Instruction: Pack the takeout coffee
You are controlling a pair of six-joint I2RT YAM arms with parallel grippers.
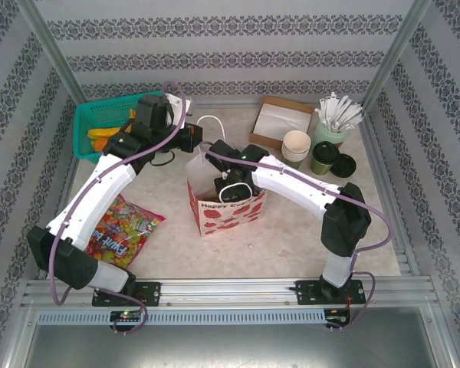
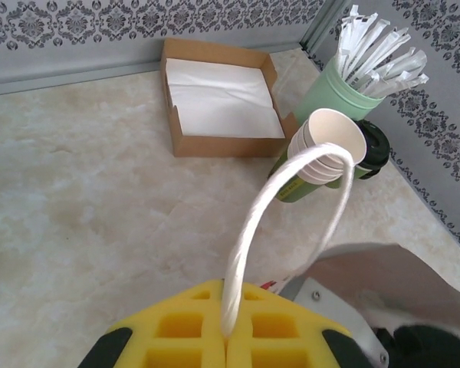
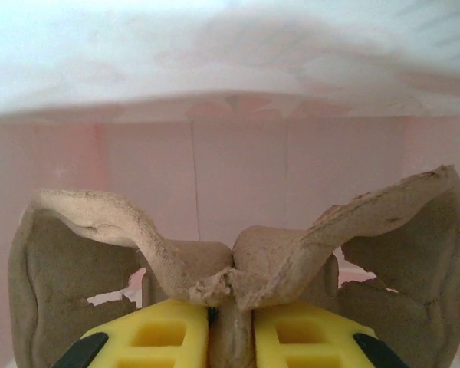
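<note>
The takeout coffee, a dark-green cup with a black lid, stands at the back right of the table; in the left wrist view the coffee is partly hidden behind stacked white cups. A white paper bag with red print stands mid-table. My left gripper is shut on the bag's white rope handle, with its yellow fingertips pinching the cord. My right gripper reaches down inside the bag and is partly open around the central ridge of a brown pulp cup carrier.
A green basket sits at the back left and a candy packet at the front left. At the back right are a brown napkin box, stacked white cups, a pale green cup of white sticks and a loose black lid.
</note>
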